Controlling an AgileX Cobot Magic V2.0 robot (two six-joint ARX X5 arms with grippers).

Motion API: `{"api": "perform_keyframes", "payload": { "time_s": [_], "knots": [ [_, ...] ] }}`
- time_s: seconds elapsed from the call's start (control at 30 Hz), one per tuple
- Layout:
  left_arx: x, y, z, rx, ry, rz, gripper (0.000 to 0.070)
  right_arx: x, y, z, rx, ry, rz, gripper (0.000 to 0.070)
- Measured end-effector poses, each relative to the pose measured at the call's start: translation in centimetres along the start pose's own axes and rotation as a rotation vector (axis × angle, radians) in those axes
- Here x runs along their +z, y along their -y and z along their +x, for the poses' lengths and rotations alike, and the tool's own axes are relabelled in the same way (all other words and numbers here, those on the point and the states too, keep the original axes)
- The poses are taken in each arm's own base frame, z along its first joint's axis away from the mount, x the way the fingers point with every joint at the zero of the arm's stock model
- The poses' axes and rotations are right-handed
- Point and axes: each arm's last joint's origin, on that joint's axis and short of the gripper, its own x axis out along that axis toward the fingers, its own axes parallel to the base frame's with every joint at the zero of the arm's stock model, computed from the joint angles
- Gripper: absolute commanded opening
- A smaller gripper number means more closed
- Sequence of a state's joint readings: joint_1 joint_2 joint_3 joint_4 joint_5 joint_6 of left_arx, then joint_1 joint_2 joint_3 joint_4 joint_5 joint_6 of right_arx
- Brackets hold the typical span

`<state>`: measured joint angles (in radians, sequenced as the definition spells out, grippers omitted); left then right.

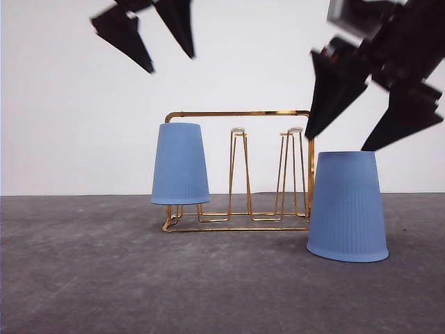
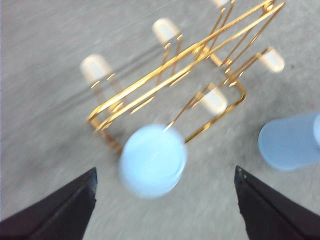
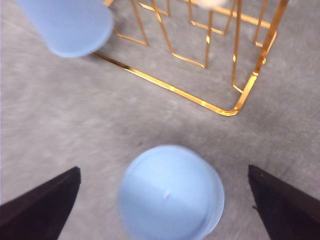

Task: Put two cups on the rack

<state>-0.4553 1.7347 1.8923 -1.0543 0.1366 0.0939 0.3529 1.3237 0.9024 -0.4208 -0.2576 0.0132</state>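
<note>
**One cup on the rack, one still on the surface**

So the gold wire rack (image 1: pixel 236 170) sits near the middle of the grey surface (image 1: pixel 104 278). One light-blue cup (image 1: pixel 180 164) is upside down over a prong at the rack's left end, its rim hanging a bit above the base wire. The second cup (image 1: pixel 347 207) is also upside down, standing on the surface just in front of the rack's right end, leaning a touch, and not on any prong. Five more prongs with whitish caps (image 1: pixel 238 130) stand bare along both sides of the rack.

The left claw (image 1: pixel 151 31) is up high, above and a bit left of the racked cup, fingers spread wide with nothing between them. From its wrist camera you look down onto that cup's flat bottom (image 2: pixel 152 160), with both black fingers (image 2: pixel 60 210) well apart from it.

The right claw (image 1: pixel 344 136) hangs right above the cup on the surface, fingers spread wide too, not touching it. Its wrist camera shows that cup's flat bottom (image 3: pixel 170 197) between the finger tips (image 3: pixel 287 205), with a gap on each side. Both wrist shots are fairly blurry.
</note>
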Motion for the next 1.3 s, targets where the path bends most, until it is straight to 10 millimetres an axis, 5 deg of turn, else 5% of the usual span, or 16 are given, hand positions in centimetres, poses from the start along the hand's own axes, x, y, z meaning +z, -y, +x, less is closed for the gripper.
{"api": "perform_keyframes", "payload": {
  "time_s": [0.2,0.4,0.63,0.77,1.07,1.17,1.3],
  "knots": [
    [-1.1,-2.1,-3.1,0.052,-0.006,-0.059,0.0509,-0.6,0.8,2.8,-0.021,-0.086,0.024,0.0690],
    [-2.8,-3.7,-5.9,0.133,-0.003,-0.114,0.0509,-0.9,1.0,3.7,-0.014,-0.117,0.033,0.0412],
    [-7.0,-3.9,-7.0,0.179,0.006,-0.161,0.0509,-0.7,0.9,3.4,-0.001,-0.112,0.032,0.0397],
    [-10.1,-3.4,-5.7,0.177,-0.008,-0.181,0.0509,0.1,0.4,1.6,0.001,-0.125,0.024,0.0397],
    [-14.6,-3.4,-2.1,0.164,-0.143,-0.229,0.0509,5.6,-2.2,-7.9,0.003,0.204,-0.096,0.0397],
    [-14.7,-3.5,-1.8,0.166,-0.140,-0.235,0.0509,6.4,-2.3,-8.5,0.002,0.247,-0.118,0.0397],
    [-14.5,-3.5,-1.8,0.169,-0.115,-0.235,0.0509,7.0,-1.8,-6.5,-0.001,0.243,-0.126,0.0397]
  ]
}}
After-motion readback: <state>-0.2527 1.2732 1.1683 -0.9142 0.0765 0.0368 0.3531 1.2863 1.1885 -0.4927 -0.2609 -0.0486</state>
